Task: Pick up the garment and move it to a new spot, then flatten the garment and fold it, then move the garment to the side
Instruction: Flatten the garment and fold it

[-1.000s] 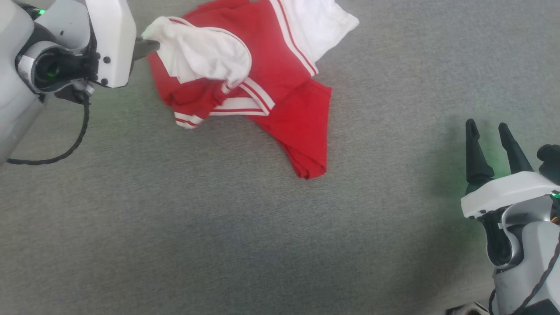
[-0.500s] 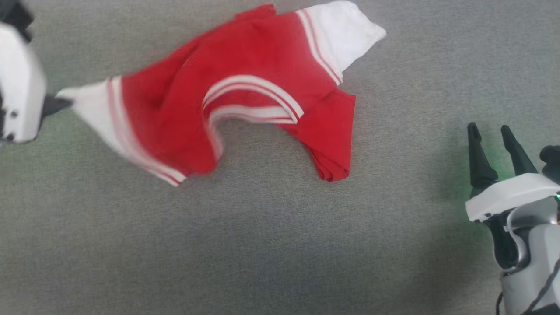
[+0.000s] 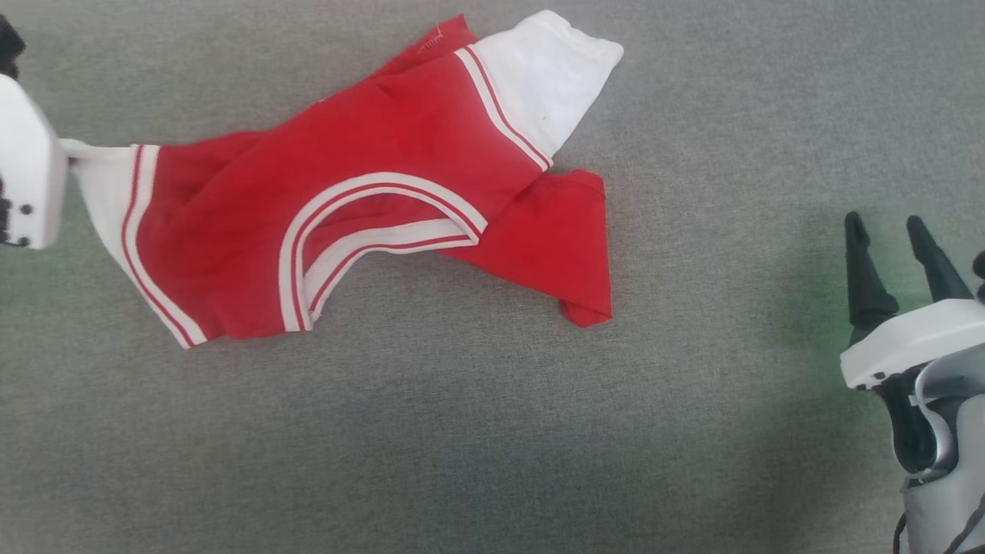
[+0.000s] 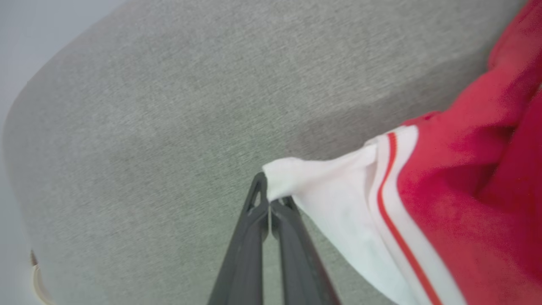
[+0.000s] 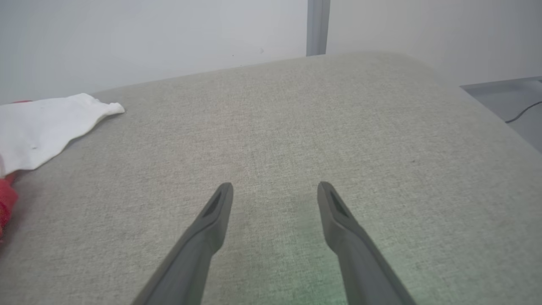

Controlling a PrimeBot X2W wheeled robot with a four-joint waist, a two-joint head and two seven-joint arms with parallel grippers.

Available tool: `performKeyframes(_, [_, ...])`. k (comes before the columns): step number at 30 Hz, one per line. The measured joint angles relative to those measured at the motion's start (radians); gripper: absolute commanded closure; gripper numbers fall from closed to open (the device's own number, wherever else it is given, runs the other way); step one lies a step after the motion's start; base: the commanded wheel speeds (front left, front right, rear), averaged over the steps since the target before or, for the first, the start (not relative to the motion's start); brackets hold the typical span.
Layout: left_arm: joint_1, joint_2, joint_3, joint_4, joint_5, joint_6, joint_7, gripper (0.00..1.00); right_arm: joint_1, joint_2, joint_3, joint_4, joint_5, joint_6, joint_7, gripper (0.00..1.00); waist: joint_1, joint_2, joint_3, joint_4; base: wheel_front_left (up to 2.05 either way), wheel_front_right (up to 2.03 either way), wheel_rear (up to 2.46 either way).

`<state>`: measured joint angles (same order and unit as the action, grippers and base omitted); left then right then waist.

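Garment (image 3: 369,200) is lying spread sideways across the upper part of a grey padded surface (image 3: 462,431), red body in the middle, a white sleeve at each end, the striped neck trim (image 3: 369,192) curving over its front. It is looking only partly opened: one red corner (image 3: 585,300) is lying doubled over near the lower right.

Judging from this, the flattening step is under way, with the fold not yet started. The left gripper (image 4: 269,201) is squeezing its fingers together on the very tip of the near sleeve (image 4: 330,190), and the cloth is running from there in a taut line towards the body. The right gripper (image 3: 885,227) is hovering well apart from the garment, to its right, fingers spread wide and holding nothing; the far sleeve (image 5: 46,123) is showing at the left edge of the right wrist view.

The next move is probably calling for that idle gripper to be reaching over to the doubled corner and drawing it outward, low and gently, so the pinched sleeve is not slipping free.
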<state>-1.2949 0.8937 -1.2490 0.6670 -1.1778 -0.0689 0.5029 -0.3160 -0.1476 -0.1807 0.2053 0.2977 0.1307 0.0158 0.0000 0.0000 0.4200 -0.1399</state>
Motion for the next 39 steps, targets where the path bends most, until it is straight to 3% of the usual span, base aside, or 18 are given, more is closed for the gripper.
performKeyframes(1, [0.009,-0.016,0.006,0.014,-0.01,-0.002,-0.02,0.92,0.002,-0.001,0.006,-0.001,-0.001,0.0,0.006,0.0,0.0,0.0,-0.005,0.003,0.0,0.0,0.0])
performKeyframes(2, [0.019,-0.034,0.009,0.026,-0.012,-0.003,-0.045,0.53,0.003,-0.005,0.013,-0.005,-0.002,0.0,0.016,0.0,0.0,0.0,-0.01,0.006,0.0,0.0,0.0])
performKeyframes(3, [0.028,-0.048,0.011,0.036,-0.012,-0.007,-0.077,0.0,0.003,-0.01,0.021,-0.009,-0.005,0.0,0.026,0.0,0.0,0.0,-0.015,0.011,0.0,0.0,0.0])
performKeyframes(9, [0.137,-0.125,0.06,0.057,-0.025,-0.01,-0.352,0.0,-0.026,-0.108,0.075,-0.034,-0.027,0.0,0.127,0.0,0.0,0.0,-0.049,0.073,0.0,0.0,0.0])
performKeyframes(12, [0.217,-0.179,0.1,0.032,-0.057,0.008,-0.525,0.0,-0.06,-0.176,0.119,-0.035,-0.023,0.0,0.212,0.0,0.0,0.0,-0.065,0.128,0.0,0.0,0.0])
performKeyframes(15, [0.294,-0.225,0.13,0.006,-0.054,0.05,-0.701,0.0,-0.11,-0.25,0.184,-0.018,0.006,0.0,0.333,0.0,0.0,0.0,-0.078,0.191,0.0,0.0,0.0])
performKeyframes(19, [0.404,-0.278,0.181,-0.051,-0.004,0.137,-0.762,0.0,-0.208,-0.344,0.257,0.005,0.083,0.0,0.5,0.0,0.0,0.0,-0.088,0.28,0.0,0.0,0.0])
performKeyframes(22, [0.481,-0.33,0.383,-0.173,0.117,0.216,-0.764,0.0,-0.284,-0.4,0.286,0.031,0.144,0.0,0.608,0.0,0.0,0.0,-0.09,0.346,0.0,0.0,0.0])
performKeyframes(26, [0.705,-0.423,0.62,-0.351,0.335,0.277,-0.764,0.0,-0.36,-0.463,0.317,0.085,0.202,0.0,0.726,0.0,0.0,0.0,-0.089,0.427,0.0,0.0,0.0])
performKeyframes(31, [0.902,-0.547,0.824,-0.515,0.558,0.27,-0.764,0.0,-0.453,-0.507,0.349,0.179,0.226,0.0,0.84,0.0,0.0,0.0,-0.076,0.502,0.0,0.0,0.0])
performKeyframes(39, [1.023,-0.705,0.999,-0.583,0.731,0.152,-0.764,0.0,-0.559,-0.522,0.36,0.322,0.201,0.0,0.969,0.0,0.0,0.0,-0.015,0.559,0.0,0.0,0.0])
